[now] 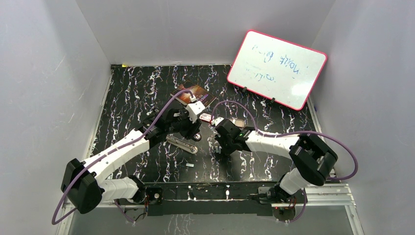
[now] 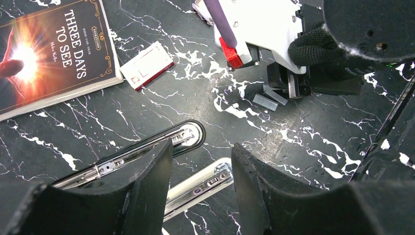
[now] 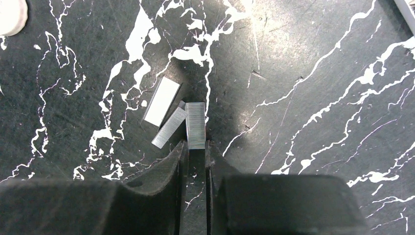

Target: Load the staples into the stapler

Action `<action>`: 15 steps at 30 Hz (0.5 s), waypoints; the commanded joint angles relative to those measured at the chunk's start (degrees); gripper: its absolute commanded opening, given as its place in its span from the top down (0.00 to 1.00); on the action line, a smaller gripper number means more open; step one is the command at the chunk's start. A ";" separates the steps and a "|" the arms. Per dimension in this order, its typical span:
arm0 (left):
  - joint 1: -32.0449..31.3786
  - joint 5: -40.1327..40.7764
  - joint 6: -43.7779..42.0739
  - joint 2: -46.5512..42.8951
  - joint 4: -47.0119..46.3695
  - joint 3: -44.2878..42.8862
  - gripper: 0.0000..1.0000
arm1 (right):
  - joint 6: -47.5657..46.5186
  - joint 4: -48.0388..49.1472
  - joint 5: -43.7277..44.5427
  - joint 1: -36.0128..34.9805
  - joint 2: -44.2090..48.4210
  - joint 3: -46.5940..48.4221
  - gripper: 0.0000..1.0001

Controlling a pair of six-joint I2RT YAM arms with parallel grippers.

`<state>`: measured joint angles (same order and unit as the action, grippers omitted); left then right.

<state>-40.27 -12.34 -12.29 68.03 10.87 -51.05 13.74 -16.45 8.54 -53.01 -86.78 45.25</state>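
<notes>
Three strips of staples (image 3: 169, 127) lie close together on the table (image 3: 318, 98); your right claw (image 3: 196, 149) is pinched on the near end of the rightmost strip, which touches the middle one at its far end; your left claw (image 2: 201, 147) stands part-open astride the opened stapler (image 2: 181, 137) nearby; whether it grips, you cannot tell.

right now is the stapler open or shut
open: the left wrist view shows the stapler with its black top arm swung apart from the silver rail, tabletop visible between their ends
</notes>
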 commanded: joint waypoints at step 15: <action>0.28 -9.62 26.46 -17.80 -39.84 14.52 0.46 | 2.58 28.07 -5.59 -0.49 38.74 -12.63 0.92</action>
<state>-40.23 -15.18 7.16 53.89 -13.15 -37.63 17.82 -8.19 10.83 -53.28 -57.28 37.82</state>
